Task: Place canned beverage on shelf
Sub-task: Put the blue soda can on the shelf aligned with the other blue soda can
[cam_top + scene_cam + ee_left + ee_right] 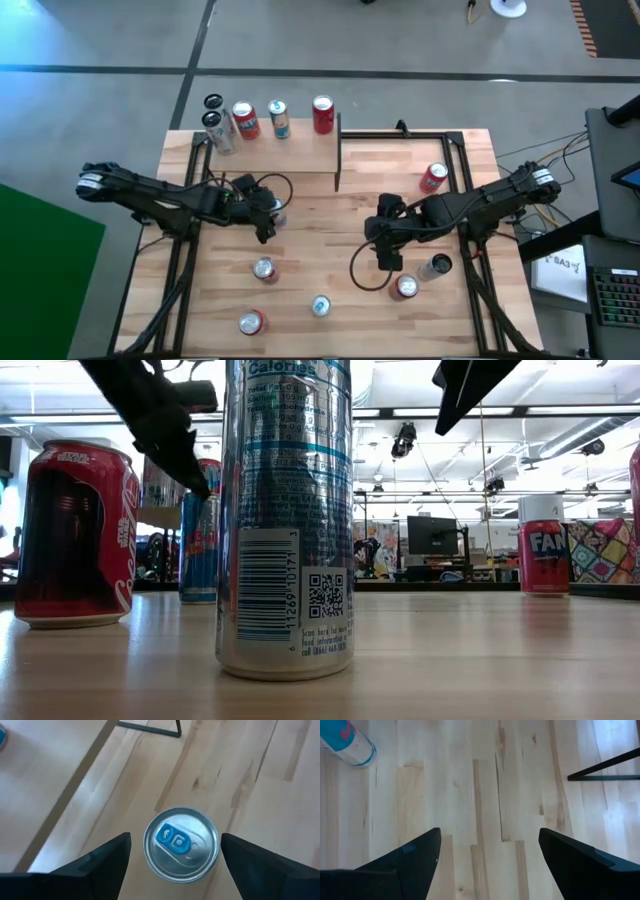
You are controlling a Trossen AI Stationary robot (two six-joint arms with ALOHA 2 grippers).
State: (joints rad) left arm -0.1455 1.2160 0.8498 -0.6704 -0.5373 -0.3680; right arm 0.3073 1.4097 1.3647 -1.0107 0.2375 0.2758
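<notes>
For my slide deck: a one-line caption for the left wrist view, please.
Open left gripper poised over an upright can on the table.

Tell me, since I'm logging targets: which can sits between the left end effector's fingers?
The silver can with the blue tab, upright on the tabletop between the open left end effector; other cans stand apart.

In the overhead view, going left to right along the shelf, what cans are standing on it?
On the shelf: dark-topped can → red and white can → teal and white can → red can. A second dark-topped can sits right behind the first, so its place is unclear.
</notes>
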